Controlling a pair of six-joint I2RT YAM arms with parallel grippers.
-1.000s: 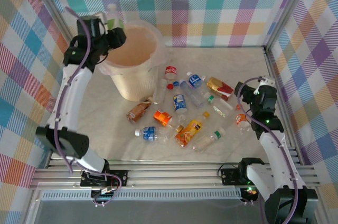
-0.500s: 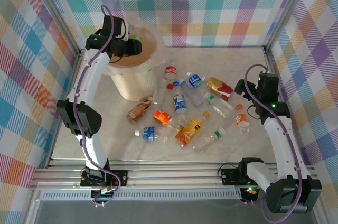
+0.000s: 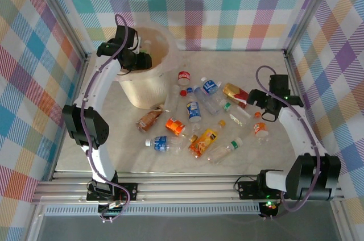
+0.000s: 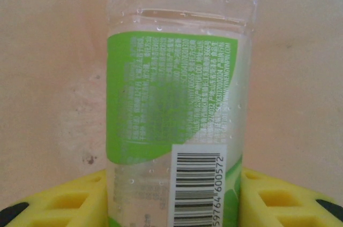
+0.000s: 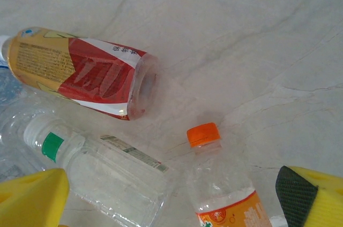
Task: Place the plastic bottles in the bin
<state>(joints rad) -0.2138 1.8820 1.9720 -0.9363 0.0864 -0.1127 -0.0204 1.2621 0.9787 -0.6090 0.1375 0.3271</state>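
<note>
From above, the left tool (image 3: 142, 60) hangs over the round cream-beige bin (image 3: 165, 53), while scattered plastic bottles (image 3: 194, 110) lie on the marbled desk (image 3: 125, 138). At the left wrist, yellow fingers (image 4: 64, 200) clamp a clear green-labelled bottle (image 4: 177, 104). At the right wrist, the right tool (image 5: 171, 197), spread wide and empty, hovers above an orange-capped bottle (image 5: 214, 184).

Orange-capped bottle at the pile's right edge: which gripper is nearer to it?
Right. The right gripper hangs close above the orange-capped bottle, jaws open; the left gripper is far across the table over the bin, holding a green-label bottle.
</note>
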